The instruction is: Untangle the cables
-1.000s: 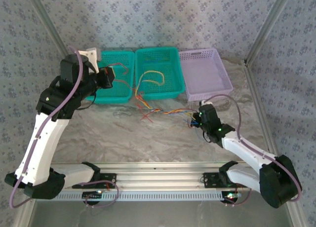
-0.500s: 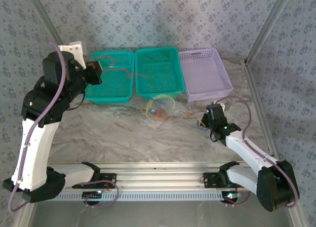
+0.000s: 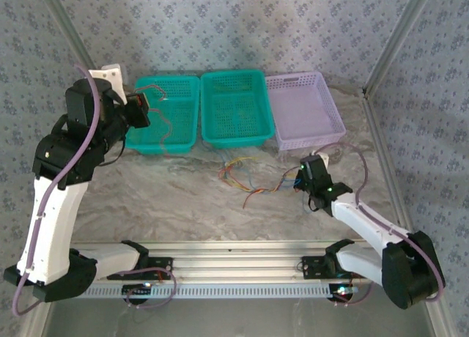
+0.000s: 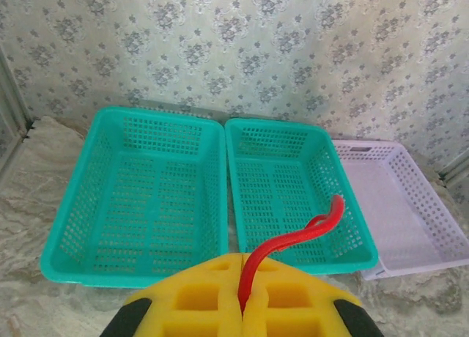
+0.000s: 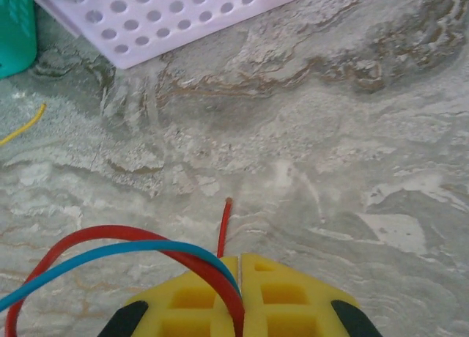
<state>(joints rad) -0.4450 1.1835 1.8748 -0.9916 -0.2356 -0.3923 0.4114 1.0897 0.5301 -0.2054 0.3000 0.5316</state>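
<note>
Looking at the cables (image 3: 238,173), you have a loose cluster of red, yellow-orange and blue strands lying on the table (image 3: 146,205). It sits just in front of the middle teal basket (image 3: 236,135), nearer your right arm than your left. The strands cross one another there, so I judge that cluster not yet untangled.

One red cable (image 4: 294,236) is lifted out at one end. The left gripper (image 4: 242,278) is held up by the left teal basket (image 4: 69,238), its yellow fingers (image 4: 198,293) pressed together on that cable, which curls up and away from the seam. In the top view a thin red line trails from that gripper across the left teal basket toward the table. Whether its far end is free of the cluster I cannot tell.

The right gripper (image 5: 238,271) sits low over the table at the right edge of the cluster. Its fingers are closed on a red strand (image 5: 110,233) and a blue strand (image 5: 102,255) that loop off to the left together. A yellow strand (image 5: 22,126) end reaches out of the cluster on the table, short of the lilac basket (image 5: 190,18).

In the left wrist view, none of the three baskets has a cable lying inside it. You are early to midway, by my reading: one cable is partly clear, and the others have yet to be separated. The red and blue pair in your right fingers needs parting too.
</note>
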